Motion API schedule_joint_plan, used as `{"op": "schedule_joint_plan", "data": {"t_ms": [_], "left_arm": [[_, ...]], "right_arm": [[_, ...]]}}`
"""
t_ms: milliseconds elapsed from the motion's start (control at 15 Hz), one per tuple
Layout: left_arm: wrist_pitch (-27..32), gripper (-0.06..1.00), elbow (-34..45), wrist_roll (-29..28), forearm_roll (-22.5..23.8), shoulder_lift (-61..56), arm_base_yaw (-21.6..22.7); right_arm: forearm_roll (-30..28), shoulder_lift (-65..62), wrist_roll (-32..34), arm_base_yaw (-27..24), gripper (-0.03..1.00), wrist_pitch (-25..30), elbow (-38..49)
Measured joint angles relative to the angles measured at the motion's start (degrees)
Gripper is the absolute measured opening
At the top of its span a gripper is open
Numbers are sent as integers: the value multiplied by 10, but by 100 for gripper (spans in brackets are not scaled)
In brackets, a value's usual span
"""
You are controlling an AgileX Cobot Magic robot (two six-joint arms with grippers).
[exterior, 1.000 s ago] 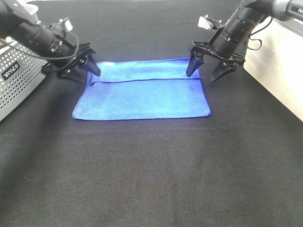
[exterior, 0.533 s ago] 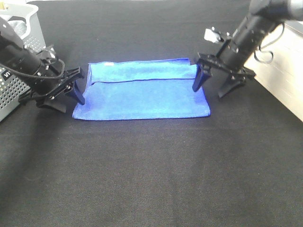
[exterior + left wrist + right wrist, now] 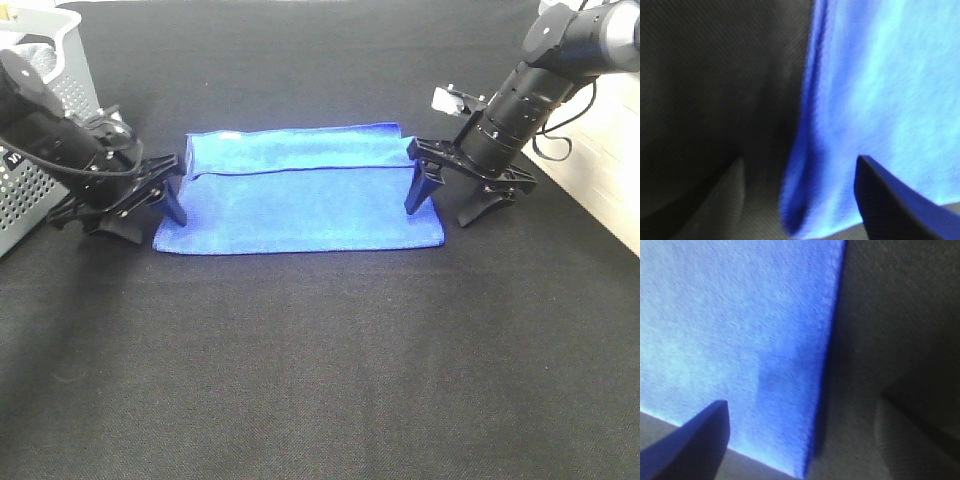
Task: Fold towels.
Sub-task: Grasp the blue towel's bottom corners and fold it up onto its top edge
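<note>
Exterior high alone shows the basket (image 3: 40, 165). The towel (image 3: 310, 205) lies lengthwise left to right; the left gripper (image 3: 145, 218) and right gripper (image 3: 448, 200), jaws apart, straddle its short edges.

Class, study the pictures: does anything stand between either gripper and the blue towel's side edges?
Nothing visible does. The left gripper and right gripper, both open, each straddle a side edge of the towel, one finger over cloth, one over the black table. The grey basket sits off to the side, not between them.
</note>
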Motion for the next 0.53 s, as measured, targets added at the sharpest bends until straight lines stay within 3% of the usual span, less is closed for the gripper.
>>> {"op": "schedule_joint_plan", "data": {"t_ms": [133, 267, 400, 467, 533], "left_arm": [[-8, 62, -1, 0, 0, 2, -14], [-11, 56, -1, -5, -1, 4, -15], [-11, 35, -1, -9, -1, 8, -16], [-8, 16, -1, -10, -1, 11, -16], [-4, 4, -1, -10, -2, 12, -16]], "right_arm": [[22, 5, -10, 0, 75, -1, 0], [36, 10, -13, 0, 66, 4, -1], [49, 19, -14, 0, 45, 10, -1], [54, 25, -14, 0, 22, 17, -1], [56, 28, -13, 0, 7, 19, -1]]}}
